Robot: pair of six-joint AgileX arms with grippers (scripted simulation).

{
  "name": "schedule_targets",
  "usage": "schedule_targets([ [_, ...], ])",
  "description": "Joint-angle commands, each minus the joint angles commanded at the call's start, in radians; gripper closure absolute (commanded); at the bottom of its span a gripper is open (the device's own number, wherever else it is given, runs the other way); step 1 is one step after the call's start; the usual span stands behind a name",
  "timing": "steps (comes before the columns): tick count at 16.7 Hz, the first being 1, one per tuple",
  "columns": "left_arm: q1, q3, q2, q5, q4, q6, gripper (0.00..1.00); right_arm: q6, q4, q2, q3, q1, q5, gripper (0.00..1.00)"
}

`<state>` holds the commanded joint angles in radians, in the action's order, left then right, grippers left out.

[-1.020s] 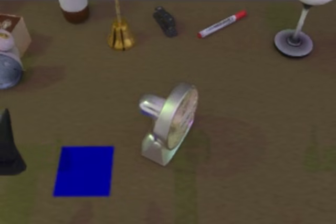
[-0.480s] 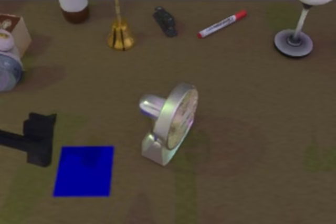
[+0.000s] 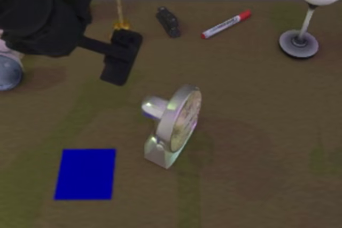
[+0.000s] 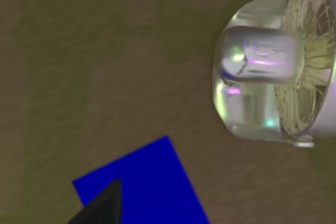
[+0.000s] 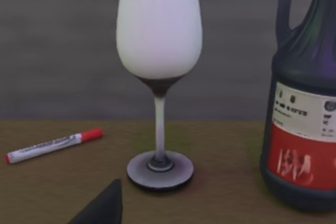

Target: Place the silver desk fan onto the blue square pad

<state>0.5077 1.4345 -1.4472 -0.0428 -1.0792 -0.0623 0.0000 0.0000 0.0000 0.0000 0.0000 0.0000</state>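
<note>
You've got a mottled brown-olive tabletop (image 3: 251,110) w/ a grey wall strip along the far edge. Silver desk fan (image 3: 173,124) stands upright near centre, nothing touching it. Blue square pad (image 3: 85,174) lies flat, front-left of the fan, apart from it. Left gripper (image 3: 118,57) hangs above the table's far-left, beyond the fan; can't tell if its claw is spread or pressed together. Along the far edge: red-capped marker (image 3: 225,24), white wine glass (image 3: 310,9), small black object (image 3: 168,22).
</note>
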Motion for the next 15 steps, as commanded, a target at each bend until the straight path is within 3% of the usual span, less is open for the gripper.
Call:
schedule_targets([
  [8, 0.162, 0.629, -0.650, 0.029, -0.362, -0.096, 0.00, 0.000, 0.000, 0.000, 0.000, 0.000, 0.000, 0.00],
  [15, 0.195, 0.765, -0.799, 0.040, -0.444, -0.123, 0.00, 0.000, 0.000, 0.000, 0.000, 0.000, 0.000, 0.00],
])
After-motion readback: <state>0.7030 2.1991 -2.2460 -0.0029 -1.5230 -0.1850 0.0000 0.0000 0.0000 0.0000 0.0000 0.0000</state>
